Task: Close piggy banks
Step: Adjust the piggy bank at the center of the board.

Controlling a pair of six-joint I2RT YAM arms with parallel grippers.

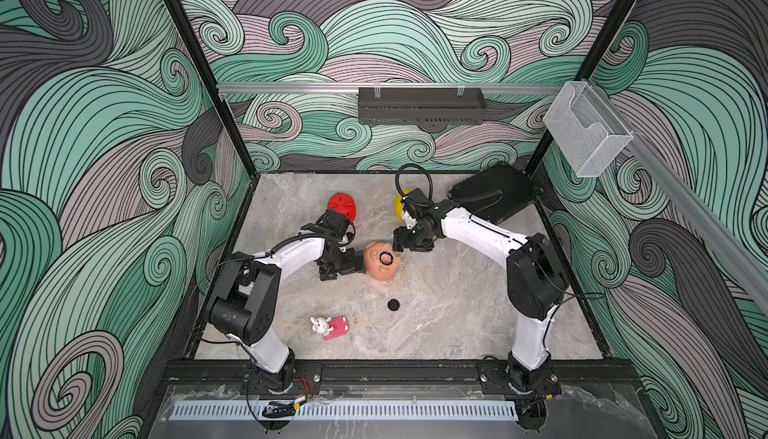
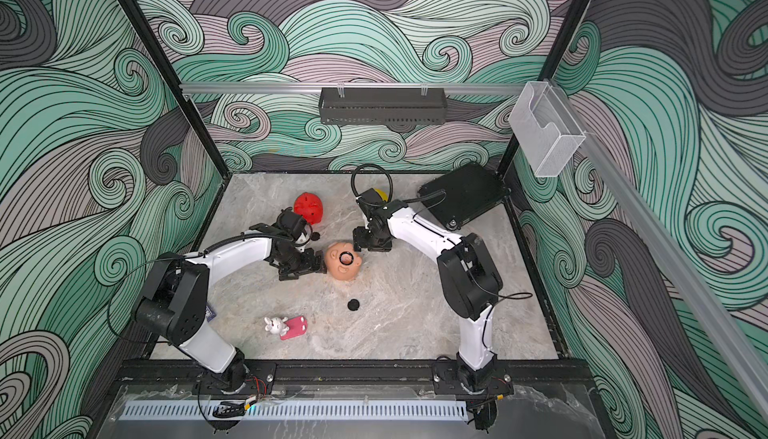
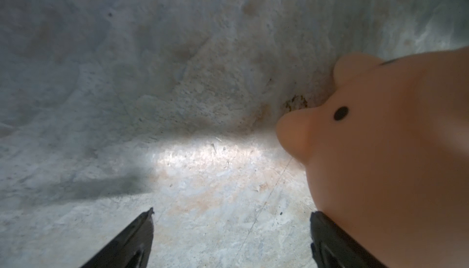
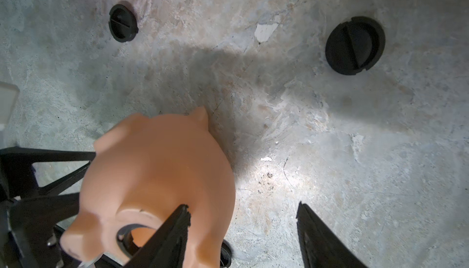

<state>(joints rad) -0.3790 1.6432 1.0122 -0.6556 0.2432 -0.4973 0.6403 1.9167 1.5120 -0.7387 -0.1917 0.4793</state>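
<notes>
Peach-pink piggy bank (image 1: 380,270) lies near the centre of the table (image 1: 457,312), belly up. Its round belly hole (image 1: 386,257), rimmed in black, is open and faces the camera in both top views.

Your left gripper (image 3: 232,212) sits low beside the pig, on the left-arm side, jaws spread wide. One finger (image 3: 337,241) touches the pig's body, there's bare table btwn the fingers, and nothing is gripped.

Your right gripper (image 4: 243,205) hangs just behind and above the pig, jaws apart, holding nothing. In the right wrist view one of its fingers (image 4: 167,233) crosses in front of the belly hole.

A black round plug (image 1: 393,304) lies flat on the table near the pig, toward the front edge. A second black plug (image 2: 316,234) shows in a top view, btwn the pig and the red piggy bank (image 1: 341,206), which stands at the back left. The yellow piggy bank (image 1: 399,204) is at the back, mostly hidden behind the right arm.

Front left: a white bunny toy (image 1: 320,327) touching a pink flat piece (image 1: 337,327). Back right corner: a black flat panel (image 1: 494,192).
</notes>
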